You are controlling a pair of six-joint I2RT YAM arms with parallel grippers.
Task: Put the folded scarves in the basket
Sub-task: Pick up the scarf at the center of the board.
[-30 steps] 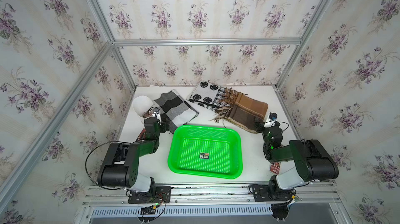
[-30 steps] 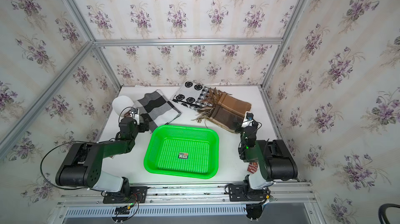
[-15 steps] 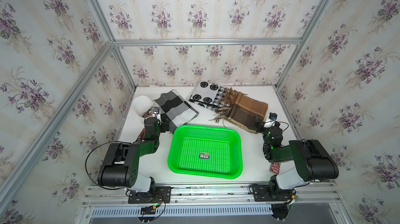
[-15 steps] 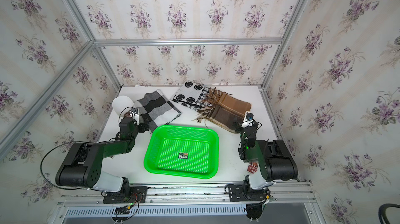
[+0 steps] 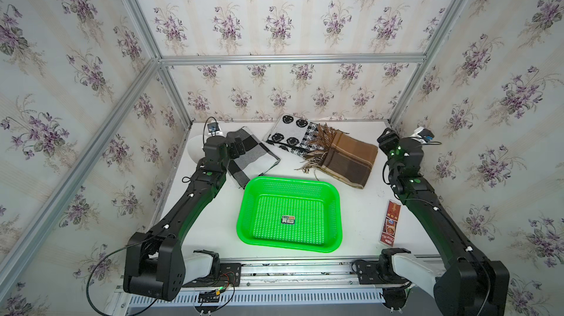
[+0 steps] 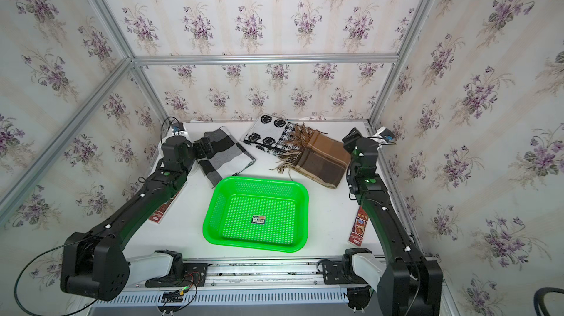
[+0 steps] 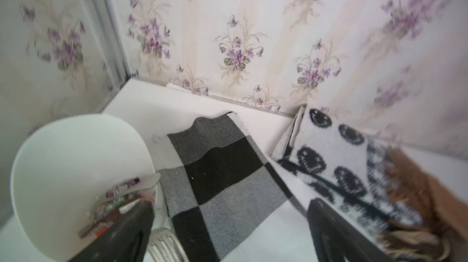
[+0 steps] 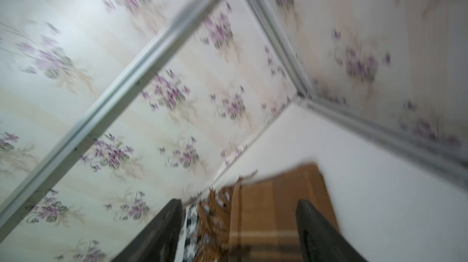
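Soft, light, floppy brown scarf (image 5: 351, 162): pinch all layers at folded edge. Left gripper (image 5: 237, 147), right gripper (image 5: 385, 140) spread, empty.

Floral wallpaper (image 5: 274, 24), cream stripes with purple violet sprigs, covers the back and both side walls. Silver aluminium frame bars (image 5: 290, 58) run down the corners and across the back. The white tabletop (image 5: 213, 223) is evenly lit, with a slotted metal strip (image 5: 274, 299) along its near edge

Robotics lab test cell: aluminium-profile frame (image 5: 290, 58), floral-wallpapered panels (image 5: 274, 9), white tabletop (image 5: 219, 229), robot arms (image 5: 195, 204) mounted on a front rail (image 5: 290, 271).
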